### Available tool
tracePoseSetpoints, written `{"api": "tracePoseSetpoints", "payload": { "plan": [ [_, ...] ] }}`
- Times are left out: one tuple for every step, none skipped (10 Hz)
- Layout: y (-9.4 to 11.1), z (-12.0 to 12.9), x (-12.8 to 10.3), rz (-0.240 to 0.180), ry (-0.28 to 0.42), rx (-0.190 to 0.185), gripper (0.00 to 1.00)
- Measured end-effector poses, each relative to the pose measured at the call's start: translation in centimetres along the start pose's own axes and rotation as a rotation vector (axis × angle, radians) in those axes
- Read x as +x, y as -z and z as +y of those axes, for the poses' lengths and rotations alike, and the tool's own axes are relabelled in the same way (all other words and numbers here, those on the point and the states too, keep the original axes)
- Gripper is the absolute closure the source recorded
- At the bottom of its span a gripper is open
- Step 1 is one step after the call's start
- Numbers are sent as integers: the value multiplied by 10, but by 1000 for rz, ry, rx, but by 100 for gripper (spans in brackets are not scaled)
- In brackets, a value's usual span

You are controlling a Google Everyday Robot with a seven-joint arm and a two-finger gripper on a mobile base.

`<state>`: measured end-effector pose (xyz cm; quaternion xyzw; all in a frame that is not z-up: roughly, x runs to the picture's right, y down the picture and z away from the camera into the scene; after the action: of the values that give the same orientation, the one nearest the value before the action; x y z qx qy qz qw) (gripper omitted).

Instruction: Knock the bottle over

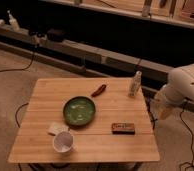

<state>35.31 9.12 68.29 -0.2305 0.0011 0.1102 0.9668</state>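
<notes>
A small clear bottle [135,83] stands upright at the far right corner of the wooden table [50,95]. My white arm [182,85] reaches in from the right, beyond the table's right edge. The gripper [162,111] hangs at its lower end, just off the table's right side, to the right of the bottle, nearer the camera and apart from it.
On the table are a green bowl [80,110], a red chili pepper [98,90], a white cup [63,142], a pale sponge [55,128] and a dark snack bar [123,128]. Shelving [90,47] and cables [20,67] lie behind.
</notes>
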Motion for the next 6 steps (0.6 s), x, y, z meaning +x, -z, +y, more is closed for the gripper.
{"api": "tracePoseSetpoints", "payload": {
  "plan": [
    [5, -10, 18, -41, -21, 40, 35],
    [8, -19, 28, -68, -18, 73, 35],
    [9, -32, 36, -99, -1, 111, 35],
    [6, -46, 43, -122, 20, 142, 35],
    [0, -58, 47, -138, 39, 159, 35],
    [-9, -72, 52, -152, 58, 165, 35]
  ]
}}
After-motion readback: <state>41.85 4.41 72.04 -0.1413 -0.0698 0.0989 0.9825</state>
